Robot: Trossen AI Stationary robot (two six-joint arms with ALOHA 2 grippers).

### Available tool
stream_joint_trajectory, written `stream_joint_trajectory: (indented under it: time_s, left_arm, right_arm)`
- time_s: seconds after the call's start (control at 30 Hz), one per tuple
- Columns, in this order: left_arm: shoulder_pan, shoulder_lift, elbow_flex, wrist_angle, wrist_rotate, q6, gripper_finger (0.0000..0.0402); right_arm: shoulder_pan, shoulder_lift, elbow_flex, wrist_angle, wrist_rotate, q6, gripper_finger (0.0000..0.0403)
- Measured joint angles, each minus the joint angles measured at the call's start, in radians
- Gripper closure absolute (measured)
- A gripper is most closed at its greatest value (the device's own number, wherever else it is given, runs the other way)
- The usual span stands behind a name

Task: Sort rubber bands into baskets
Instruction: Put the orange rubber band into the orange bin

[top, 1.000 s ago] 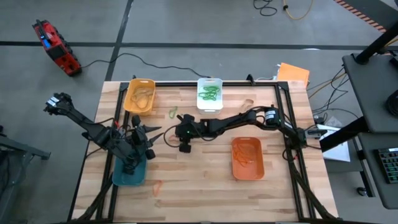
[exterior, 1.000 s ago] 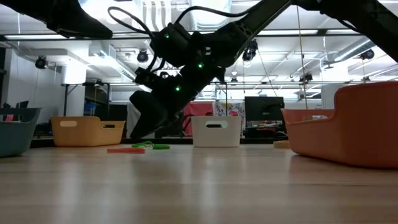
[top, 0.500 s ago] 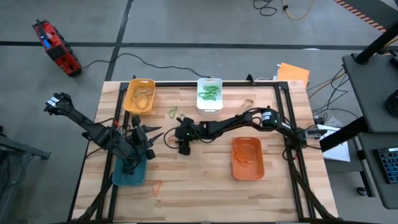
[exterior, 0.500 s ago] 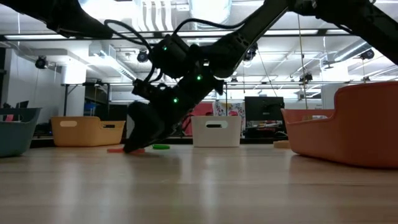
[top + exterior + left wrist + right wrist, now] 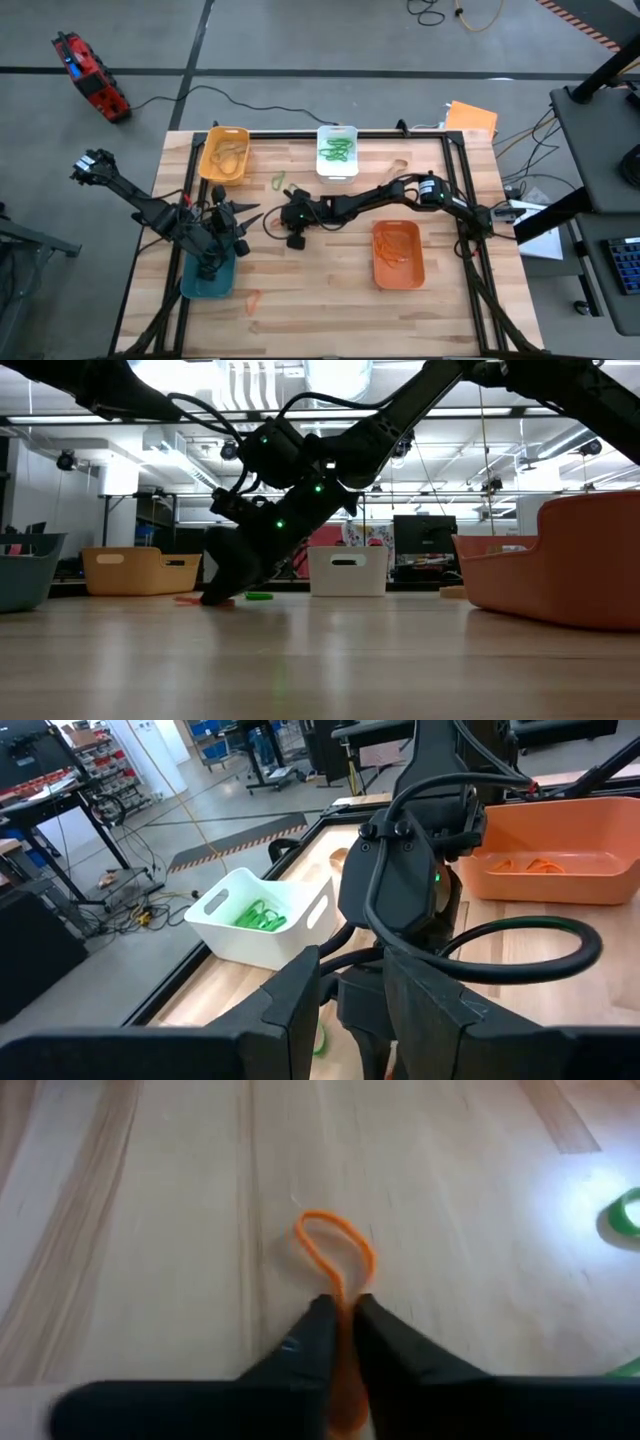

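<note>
An orange rubber band (image 5: 335, 1245) lies on the wooden table near its middle, with my right gripper (image 5: 342, 1312) shut on it. In the high view this gripper (image 5: 275, 224) reaches in from the table's right. In the low view its fingertips (image 5: 215, 600) stand at the tabletop. A green rubber band (image 5: 258, 596) lies just beyond them. The baskets are yellow (image 5: 224, 153), white (image 5: 337, 150) with green bands, orange (image 5: 398, 254) with orange bands, and teal (image 5: 205, 282). My left gripper (image 5: 352, 1020) waits open above the teal basket. My right gripper pinches the orange band around its middle between its two fingertips (image 5: 310, 1340), drawing the band's two strands together there. The fingers come slanting down from the table's right side. The far part of the loop lies flat on the table beyond the fingertips.
Another green band (image 5: 278, 181) lies on the table between the yellow and white baskets. A loose orange band (image 5: 251, 298) lies near the front edge, right of the teal basket. A black frame (image 5: 300, 134) runs around the table's edges.
My right gripper has gone down from a little above the table until its fingertips stand at the tabletop, at the orange band. The band has stayed flat on the table.
</note>
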State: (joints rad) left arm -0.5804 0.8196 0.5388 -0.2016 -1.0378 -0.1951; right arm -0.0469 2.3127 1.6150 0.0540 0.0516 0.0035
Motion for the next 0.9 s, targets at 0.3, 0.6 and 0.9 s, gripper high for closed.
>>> stream_joint_trajectory:
  time_s: [0.3,0.6,0.9]
  left_arm:
    - [0.000,0.000,0.000,0.006,0.000,-0.001,0.0303]
    - [0.000,0.000,0.000,0.019,0.000,-0.001,0.0303]
    - [0.000,0.004,0.000,0.030,0.000,-0.001,0.0303]
  right_arm:
    - [0.006,-0.027,-0.003,-0.024,0.001,-0.048,0.0393]
    - [0.040,-0.134,-0.007,-0.136,0.001,-0.102,0.0394]
    - [0.085,-0.352,-0.161,-0.170,0.001,-0.121,0.0394]
